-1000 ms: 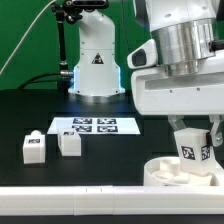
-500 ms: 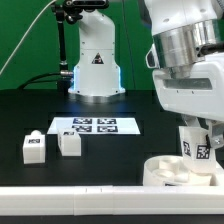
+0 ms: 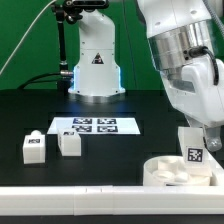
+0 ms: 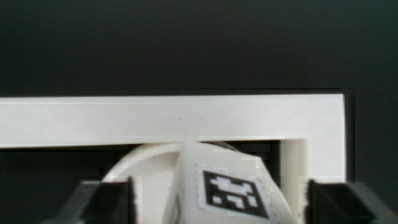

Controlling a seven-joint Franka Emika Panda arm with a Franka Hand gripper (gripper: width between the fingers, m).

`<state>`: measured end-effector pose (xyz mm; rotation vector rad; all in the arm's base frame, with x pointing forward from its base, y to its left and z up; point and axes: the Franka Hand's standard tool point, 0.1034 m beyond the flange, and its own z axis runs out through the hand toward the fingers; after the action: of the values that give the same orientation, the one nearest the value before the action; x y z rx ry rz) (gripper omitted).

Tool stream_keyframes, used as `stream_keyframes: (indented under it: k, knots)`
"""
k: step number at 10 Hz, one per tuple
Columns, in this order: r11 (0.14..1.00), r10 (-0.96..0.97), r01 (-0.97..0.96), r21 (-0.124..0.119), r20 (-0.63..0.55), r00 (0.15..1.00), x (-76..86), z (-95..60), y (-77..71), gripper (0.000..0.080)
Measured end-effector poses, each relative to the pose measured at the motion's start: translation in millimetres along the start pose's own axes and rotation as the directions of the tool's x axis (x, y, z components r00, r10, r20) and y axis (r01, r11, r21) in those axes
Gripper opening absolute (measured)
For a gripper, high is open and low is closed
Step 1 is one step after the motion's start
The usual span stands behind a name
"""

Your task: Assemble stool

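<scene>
The stool's round white seat (image 3: 168,173) lies at the front on the exterior view's right. My gripper (image 3: 196,138) is opening around a white tagged leg (image 3: 193,152), which is slightly tilted right over the seat; I cannot tell whether they touch. In the wrist view the same leg (image 4: 214,185) sits between my gripper's (image 4: 217,208) dark fingers (image 4: 103,202). Two more tagged legs, one (image 3: 33,147) beside the other (image 3: 69,142), stand on the black table at the exterior view's left.
The marker board (image 3: 95,126) lies flat behind the loose legs. The robot base (image 3: 95,62) stands at the back. A long white border rail (image 3: 80,200) runs along the front edge; in the wrist view the rail (image 4: 178,118) turns a corner.
My wrist has turned and shifted toward the exterior view's right with the leg between my fingers. The leg's tag still sits at about the same height over the seat. The loose legs have not moved.
</scene>
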<state>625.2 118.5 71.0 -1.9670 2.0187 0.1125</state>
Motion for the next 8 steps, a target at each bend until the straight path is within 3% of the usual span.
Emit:
stream_keyframes:
  k: [1,2,5,8]
  knots:
    - [1.000,-0.001,0.001,0.000,0.000,1.000,0.0,0.1,0.1,0.0580]
    - [1.000,-0.003,0.003,0.000,0.000,1.000,-0.9,-0.1,0.0,0.0635]
    - [0.983,-0.183,0.183,0.019,0.010,0.983,-17.2,-20.5,-8.7,0.0649]
    - [0.930,-0.366,0.366,0.016,0.006,0.930,-15.2,-17.5,-7.2,0.0649]
